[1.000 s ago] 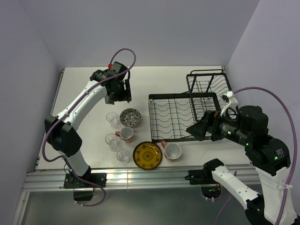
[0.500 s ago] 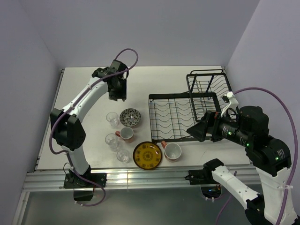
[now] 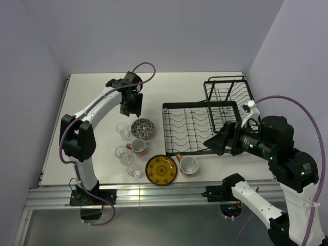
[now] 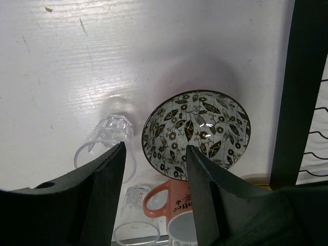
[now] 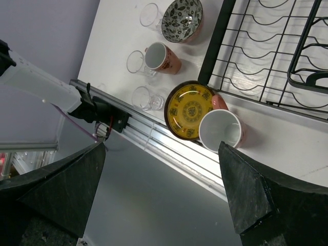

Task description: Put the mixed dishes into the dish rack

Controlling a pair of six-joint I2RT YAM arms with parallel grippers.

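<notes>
Status: nothing loaded yet. All seven dishes stand on the table (image 3: 92,92), left of the rack or near its left corner.

Leftmost are three glasses in a loose line: far glass (image 3: 123,129), middle glass (image 3: 122,154), near glass (image 3: 134,170).

The left gripper (image 3: 130,105) hovers over the table, just far of the bowl (image 3: 142,128). In the wrist view its fingers (image 4: 110,195) are part open with nothing between them. The bowl and the far glass show below the gap. I judge the bowl to be the first pick. It is not touched.

The left mug (image 3: 137,146) sits just near of the bowl. I cannot tell whether the two touch.

The plate (image 3: 161,169) lies flat at the near edge. The right mug (image 3: 188,165) is close against its right side, contact unclear.

Rack: the low tray (image 3: 189,128) and the taller basket (image 3: 228,95) at its far right both hold nothing.

The right gripper (image 3: 215,143) hangs above the near right corner of the tray. Its fingers (image 5: 66,189) stand far apart, and I see nothing held.

Remaining: every placement, namely three glasses, the bowl, two mugs and the plate. My guess is the plate suits the tray slots, the rest either section.
</notes>
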